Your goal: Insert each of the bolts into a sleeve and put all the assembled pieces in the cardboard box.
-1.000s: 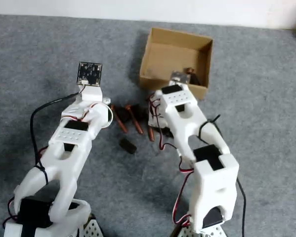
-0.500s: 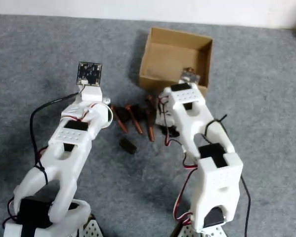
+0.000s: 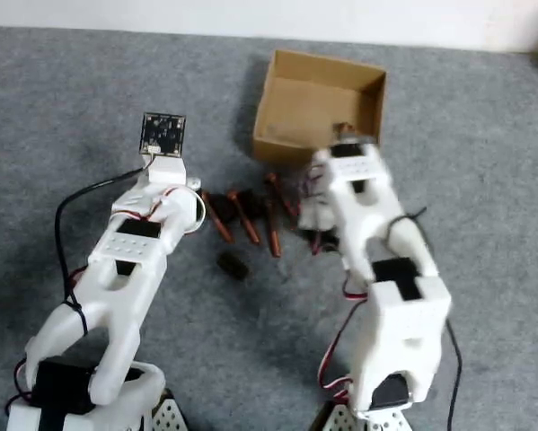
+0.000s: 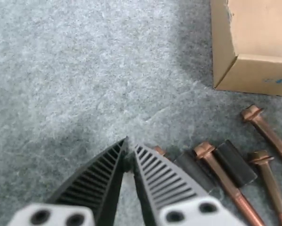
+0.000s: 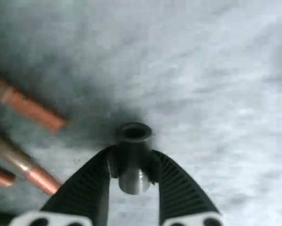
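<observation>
Swinging the right arm (image 3: pixel 369 202) to the right, away from the bolts (image 3: pixel 251 220), carrying the sleeve (image 5: pixel 133 134) in the right gripper (image 5: pixel 131 153). Nearing the near right corner of the cardboard box (image 3: pixel 286 148). Exposing one more bolt (image 3: pixel 280 190) to its left.

I seem to be working in a small robotics lab or hobby bench. The table is covered in grey felt (image 3: pixel 484 224) that runs up to a plain white wall (image 3: pixel 251 13). My left arm (image 3: pixel 125 269) and right arm (image 3: pixel 376 251) are white printed shells with a loose black cable (image 3: pixel 59 229) and red wires hanging in the open. A bare circuit board (image 3: pixel 163 134) sits uncased on the left one. The work pieces are simple: copper bolts (image 3: pixel 273 229), a black sleeve (image 3: pixel 233 265) and a plain cardboard box (image 3: pixel 304 148).
</observation>
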